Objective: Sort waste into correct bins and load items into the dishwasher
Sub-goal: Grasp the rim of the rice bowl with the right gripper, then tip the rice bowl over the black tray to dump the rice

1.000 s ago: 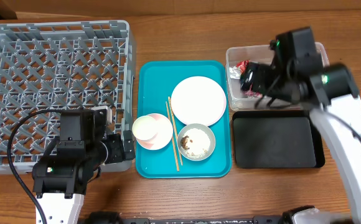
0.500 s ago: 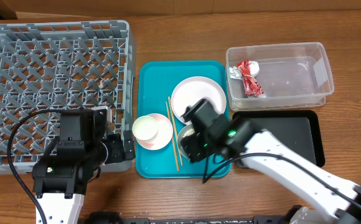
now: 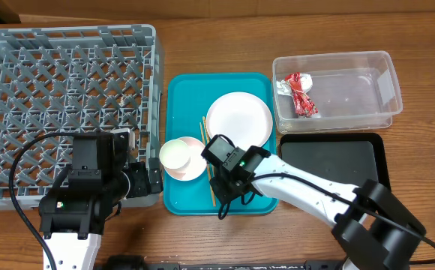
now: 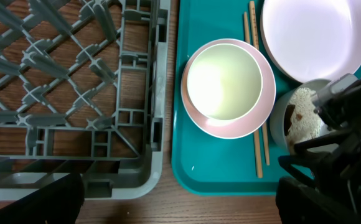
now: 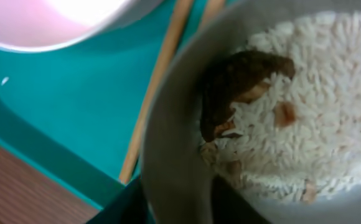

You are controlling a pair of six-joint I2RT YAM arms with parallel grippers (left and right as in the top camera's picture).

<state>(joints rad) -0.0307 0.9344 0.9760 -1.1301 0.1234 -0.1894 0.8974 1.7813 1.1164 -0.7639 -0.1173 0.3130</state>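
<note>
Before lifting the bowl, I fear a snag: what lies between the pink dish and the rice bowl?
Only the wooden chopsticks, partly under the pink dish; the left wrist view shows it.

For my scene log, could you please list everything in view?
dish rack: 1, grey, table's left
teal tray: 1, teal, centre
plate: 1, white, on teal tray
pink dish: 1, pink, tray's left
cup: 1, white, in pink dish
chopsticks: 2, wooden, between dish and plate
bowl: 1, grey-green, tray's near edge
rice: loose, white, in bowl
food scrap: 1, brown, on rice
tub: 1, clear, far right
wrapper: 1, red-and-silver, tub's left end
black tray: 1, black, beside tub
table: 1, wooden, underneath
left gripper: 1, black, by rack's corner, open
right gripper: 1, black, straddling bowl's rim
</note>
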